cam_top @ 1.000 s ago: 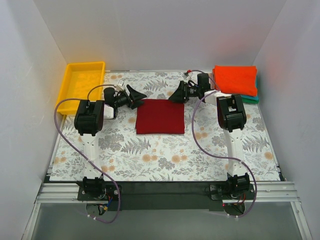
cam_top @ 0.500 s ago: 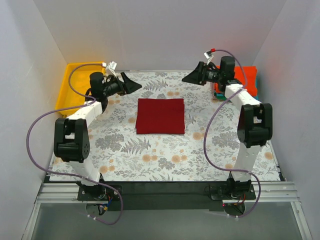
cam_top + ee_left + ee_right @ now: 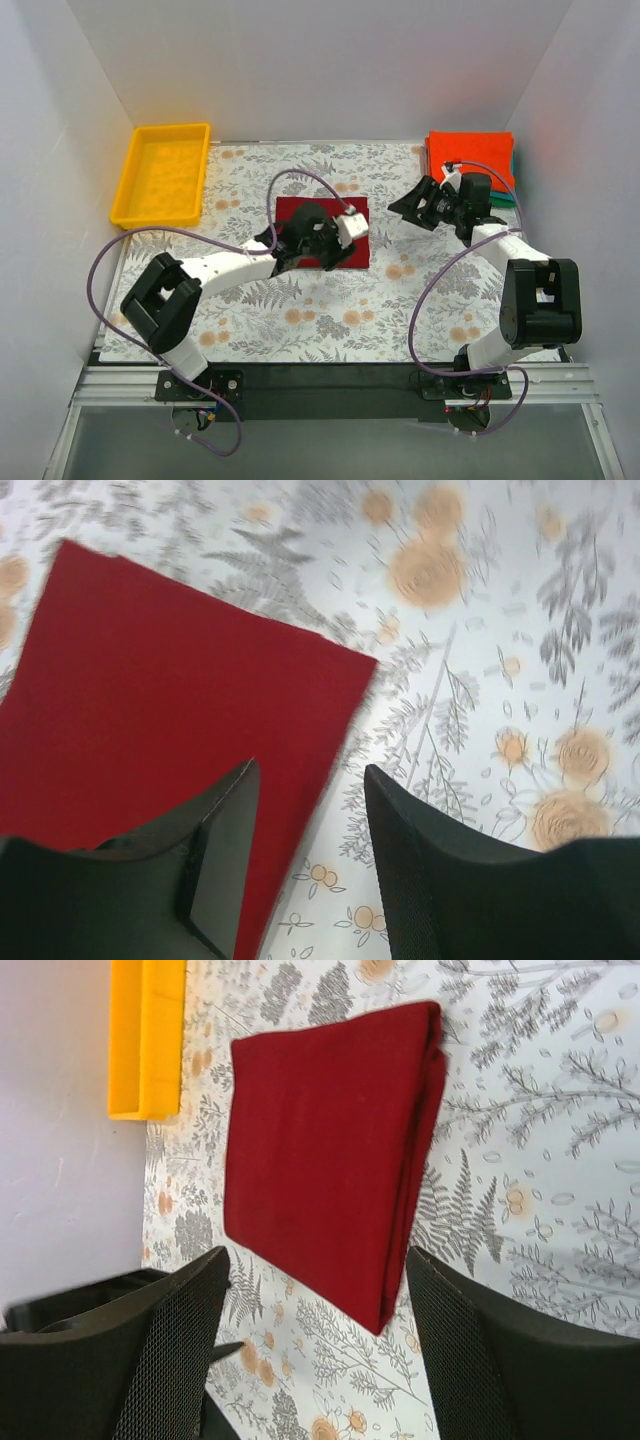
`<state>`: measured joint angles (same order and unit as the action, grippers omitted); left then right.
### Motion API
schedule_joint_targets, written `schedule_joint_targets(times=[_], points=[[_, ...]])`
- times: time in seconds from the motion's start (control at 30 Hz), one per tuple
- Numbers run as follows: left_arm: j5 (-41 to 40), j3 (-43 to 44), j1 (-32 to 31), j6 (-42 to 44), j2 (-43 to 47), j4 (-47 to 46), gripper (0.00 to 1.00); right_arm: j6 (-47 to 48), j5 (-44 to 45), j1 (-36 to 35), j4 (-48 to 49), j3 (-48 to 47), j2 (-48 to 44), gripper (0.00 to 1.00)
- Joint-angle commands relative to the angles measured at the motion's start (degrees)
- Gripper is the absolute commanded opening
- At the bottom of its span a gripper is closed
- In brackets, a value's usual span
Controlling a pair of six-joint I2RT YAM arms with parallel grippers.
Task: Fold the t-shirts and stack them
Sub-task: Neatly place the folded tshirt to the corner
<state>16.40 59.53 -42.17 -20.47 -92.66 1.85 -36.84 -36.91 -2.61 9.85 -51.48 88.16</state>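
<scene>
A dark crimson t-shirt (image 3: 345, 212) lies folded into a square at the middle of the table. My left gripper (image 3: 305, 240) hangs low over it, covering much of it from above. In the left wrist view that gripper (image 3: 310, 770) is open, with one edge of the crimson t-shirt (image 3: 170, 690) running under the gap and nothing held. My right gripper (image 3: 410, 212) hovers to the shirt's right, pointing at it. It is open (image 3: 318, 1260), and the crimson t-shirt (image 3: 320, 1130) shows beyond it. A folded orange-red t-shirt (image 3: 470, 158) rests on a teal green one (image 3: 508, 198) at the back right.
A yellow plastic tray (image 3: 165, 128) stands at the back left, its end also showing in the right wrist view (image 3: 145, 1040). A grey floral-print cloth (image 3: 300, 310) covers the table. White walls close in the left, back and right sides.
The left arm has swung forward from the back of the table. The left gripper went from beside the tray to over the crimson shirt and its jaws narrowed. The right gripper is still near the orange-red stack.
</scene>
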Motion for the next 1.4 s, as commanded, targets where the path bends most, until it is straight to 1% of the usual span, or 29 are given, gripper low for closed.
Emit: schedule_joint_targets(times=[0.0, 0.03, 0.1, 0.2, 0.3, 0.47, 0.6, 0.77, 1.0, 1.07, 1.17, 1.27, 1.3, 1.33, 1.37], points=[[-10.1, -2.4, -4.7, 17.9, -1.5, -1.6, 0.45, -1.0, 2.9, 0.7, 0.9, 2.6, -2.3, 0.78], [-10.0, -2.8, -5.4, 19.0, -2.8, -3.8, 0.45, -1.0, 2.2, 0.9, 0.9, 3.1, -1.9, 0.75], [-8.1, -3.1, -6.4, 21.8, -4.0, -6.8, 0.45, -1.0, 1.9, 1.1, 0.9, 3.9, -1.3, 0.75], [-6.7, -3.2, -7.6, 25.2, -7.1, -10.7, 0.43, -1.6, 1.5, 1.5, 1.0, 5.3, -0.6, 0.75], [-6.2, -2.8, -8.5, 27.4, -10.2, -12.9, 0.43, -3.1, 1.7, 1.7, 0.9, 5.9, 0.3, 0.78], [-4.4, -1.3, -9.8, 29.4, -13.3, -13.0, 0.43, -8.1, 3.5, 1.9, 1.0, 6.3, 2.0, 0.77], [-2.7, -2.1, -10.4, 30.5, -13.7, -12.7, 0.43, -8.9, 3.0, 1.9, 1.0, 5.9, 3.3, 0.76], [-4.0, -1.9, -10.6, 30.4, -16.1, -14.1, 0.37, -8.6, 3.0, 2.0, 1.0, 5.9, 3.8, 0.76], [-6.0, -1.0, -10.6, 31.6, -19.7, -16.4, 0.33, -9.3, 2.5, 2.0, 1.0, 6.5, 5.6, 0.74], [-6.2, -0.6, -10.6, 31.3, -20.4, -16.4, 0.28, -9.5, 2.8, 2.0, 1.0, 6.7, 5.8, 0.73], [-6.6, 0.2, -10.6, 30.3, -20.7, -16.3, 0.24, -9.5, 3.4, 2.0, 1.5, 7.5, 6.2, 0.73], [-5.3, 2.0, -10.4, 28.6, -20.4, -13.8, 0.09, -10.1, 2.5, 1.9, 3.0, 8.2, 6.9, 0.71], [-4.4, 2.6, -10.2, 27.6, -19.8, -12.6, 0.04, -10.4, 2.1, 1.9, 3.6, 8.2, 7.5, 0.69], [-2.3, 3.0, -9.9, 25.7, -19.1, -12.4, 0.00, -10.9, 1.9, 1.9, 4.0, 8.2, 7.9, 0.64], [-1.2, 3.2, -9.5, 24.3, -18.4, -12.0, 0.00, -11.3, 1.7, 1.7, 5.2, 8.3, 8.4, 0.61]])
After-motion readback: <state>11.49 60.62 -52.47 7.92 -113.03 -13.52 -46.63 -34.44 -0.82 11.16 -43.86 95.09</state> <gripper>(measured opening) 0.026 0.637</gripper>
